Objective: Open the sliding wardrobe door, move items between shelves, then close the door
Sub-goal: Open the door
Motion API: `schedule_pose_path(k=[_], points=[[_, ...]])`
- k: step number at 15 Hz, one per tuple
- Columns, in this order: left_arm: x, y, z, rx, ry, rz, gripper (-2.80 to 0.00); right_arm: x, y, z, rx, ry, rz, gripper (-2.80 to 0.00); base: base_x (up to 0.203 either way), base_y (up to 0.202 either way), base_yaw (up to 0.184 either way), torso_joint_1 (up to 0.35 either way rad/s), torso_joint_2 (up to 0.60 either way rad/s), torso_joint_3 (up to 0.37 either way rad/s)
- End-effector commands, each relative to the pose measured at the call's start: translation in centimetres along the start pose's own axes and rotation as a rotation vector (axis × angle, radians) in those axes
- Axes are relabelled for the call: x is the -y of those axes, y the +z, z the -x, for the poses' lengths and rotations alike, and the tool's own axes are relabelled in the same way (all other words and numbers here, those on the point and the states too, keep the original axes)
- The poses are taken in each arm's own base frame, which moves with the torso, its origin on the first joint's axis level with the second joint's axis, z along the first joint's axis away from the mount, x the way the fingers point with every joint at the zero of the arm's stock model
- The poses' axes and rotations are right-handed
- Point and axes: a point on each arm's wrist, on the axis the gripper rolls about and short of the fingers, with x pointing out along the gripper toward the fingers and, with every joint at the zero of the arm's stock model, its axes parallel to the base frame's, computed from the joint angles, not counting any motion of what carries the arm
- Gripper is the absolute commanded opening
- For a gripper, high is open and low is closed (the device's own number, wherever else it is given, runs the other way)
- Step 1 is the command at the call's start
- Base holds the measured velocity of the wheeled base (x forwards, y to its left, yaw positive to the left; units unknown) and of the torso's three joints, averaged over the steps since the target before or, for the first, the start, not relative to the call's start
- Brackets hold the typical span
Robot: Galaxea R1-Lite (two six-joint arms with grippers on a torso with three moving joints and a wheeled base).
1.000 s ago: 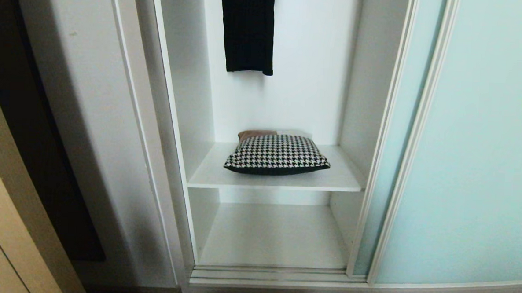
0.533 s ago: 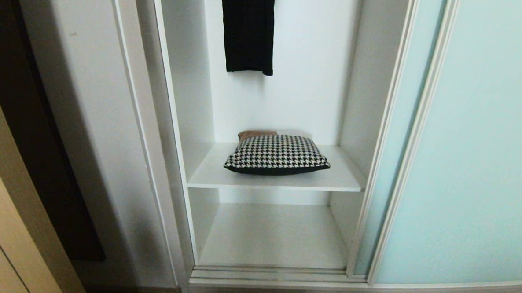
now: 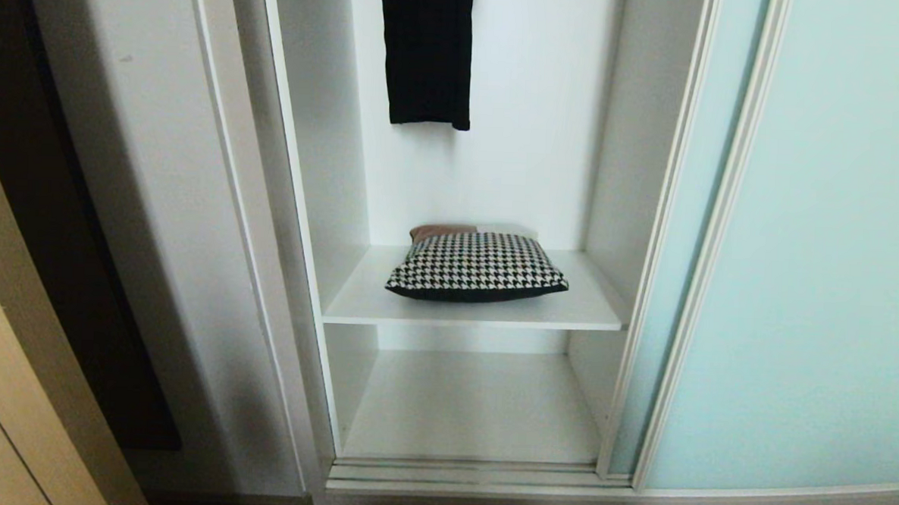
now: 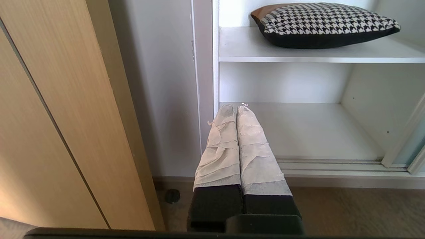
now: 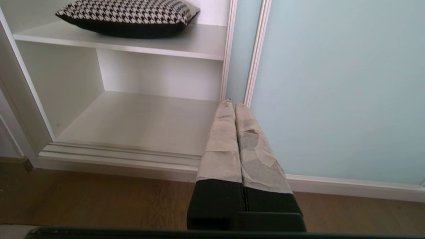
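The sliding wardrobe door (image 3: 813,261) of pale aqua frosted glass stands slid to the right, leaving the wardrobe's left bay open. A houndstooth cushion (image 3: 478,267) with a rust-brown patch lies flat on the upper white shelf (image 3: 568,307). The lower shelf (image 3: 473,405) below it is bare. Neither gripper shows in the head view. My left gripper (image 4: 235,106) is shut and empty, low in front of the open bay's left post. My right gripper (image 5: 231,103) is shut and empty, low in front of the door's (image 5: 332,83) frame edge. The cushion (image 4: 323,23) (image 5: 129,15) sits well above both.
A black garment (image 3: 426,50) hangs inside the wardrobe above the cushion. A ridged floor track (image 3: 470,472) runs along the bay's bottom. The white side wall panel (image 3: 156,194) and a light wood panel (image 4: 66,116) stand to the left. Brown wooden floor (image 5: 99,199) lies in front.
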Motion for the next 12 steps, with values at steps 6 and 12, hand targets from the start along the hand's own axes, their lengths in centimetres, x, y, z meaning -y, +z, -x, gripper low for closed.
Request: schedule_pose_path(k=[6, 12], points=[[0.0, 0.01, -0.01, -0.001, 0.001, 0.0, -2.8, 0.0, -0.08, 0.01, 0.0, 0.0, -0.009, -2.8, 0.0, 0.0, 0.0, 0.0, 0.0, 0.0], [0.0, 0.01, -0.01, -0.001, 0.001, 0.0, -2.8, 0.0, -0.08, 0.01, 0.0, 0.0, -0.009, -2.8, 0.0, 0.0, 0.0, 0.0, 0.0, 0.0]])
